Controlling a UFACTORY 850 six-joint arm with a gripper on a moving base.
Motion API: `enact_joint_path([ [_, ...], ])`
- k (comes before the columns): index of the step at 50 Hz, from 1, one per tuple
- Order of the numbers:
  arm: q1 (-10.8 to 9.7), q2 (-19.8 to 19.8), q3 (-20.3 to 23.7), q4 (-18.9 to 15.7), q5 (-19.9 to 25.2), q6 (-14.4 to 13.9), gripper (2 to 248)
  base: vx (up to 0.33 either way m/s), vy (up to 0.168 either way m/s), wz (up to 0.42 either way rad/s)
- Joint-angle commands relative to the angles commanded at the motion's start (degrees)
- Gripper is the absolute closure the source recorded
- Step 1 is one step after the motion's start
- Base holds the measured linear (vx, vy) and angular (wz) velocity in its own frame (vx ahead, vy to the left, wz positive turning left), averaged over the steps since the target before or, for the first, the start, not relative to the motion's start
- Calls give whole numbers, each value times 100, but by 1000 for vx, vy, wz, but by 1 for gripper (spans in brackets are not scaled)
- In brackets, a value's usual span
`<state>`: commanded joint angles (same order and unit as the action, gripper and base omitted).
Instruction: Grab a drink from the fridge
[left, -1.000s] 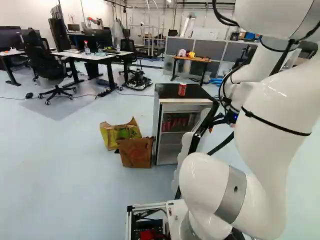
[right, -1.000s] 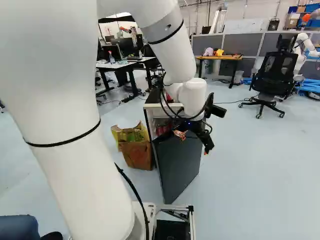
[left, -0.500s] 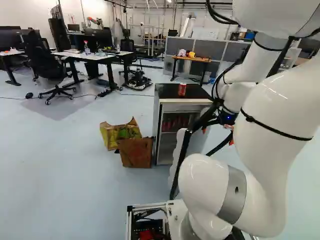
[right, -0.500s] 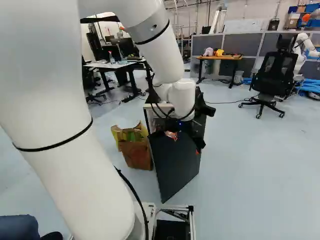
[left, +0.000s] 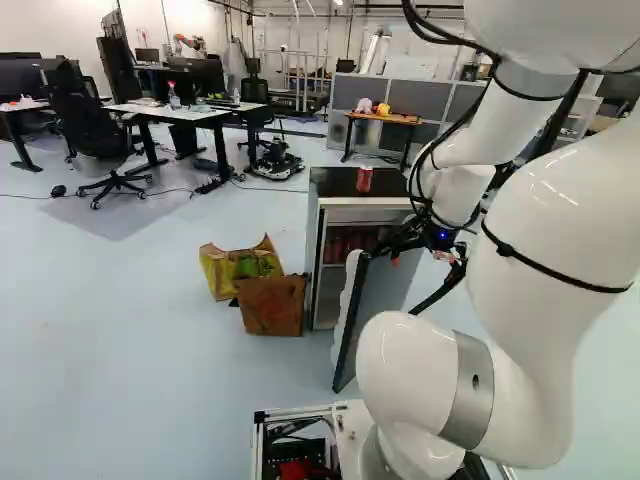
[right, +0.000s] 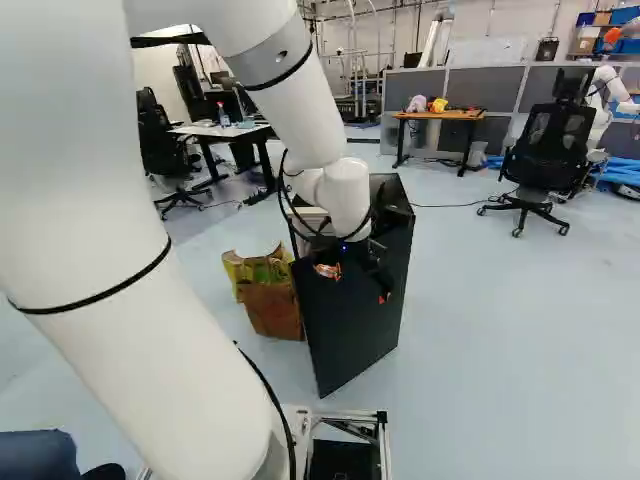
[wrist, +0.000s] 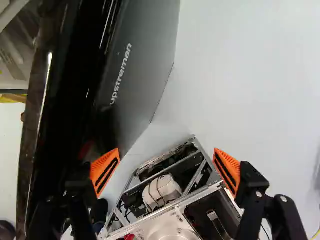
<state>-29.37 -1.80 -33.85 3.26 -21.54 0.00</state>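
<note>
I have the mini fridge (left: 335, 183) in front of me, its grey door (right: 345, 325) standing open. My hand (right: 372, 268) is at the door's upper part, fingers spread apart and gripping nothing; in the wrist view one finger is right by the door's dark edge. The red drink cans (left: 350, 243) sit inside, left of the hand in the left base view. One red can (left: 364, 180) stands on the fridge top, also left of the hand there.
</note>
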Motion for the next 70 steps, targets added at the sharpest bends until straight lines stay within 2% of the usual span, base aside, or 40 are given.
enact_joint_path([
  [47, 1026, 452, 470, 0, 677, 0, 3, 0, 0, 0],
  [70, 1406, 513, 531, 0, 930, 0, 3, 0, 0, 0],
])
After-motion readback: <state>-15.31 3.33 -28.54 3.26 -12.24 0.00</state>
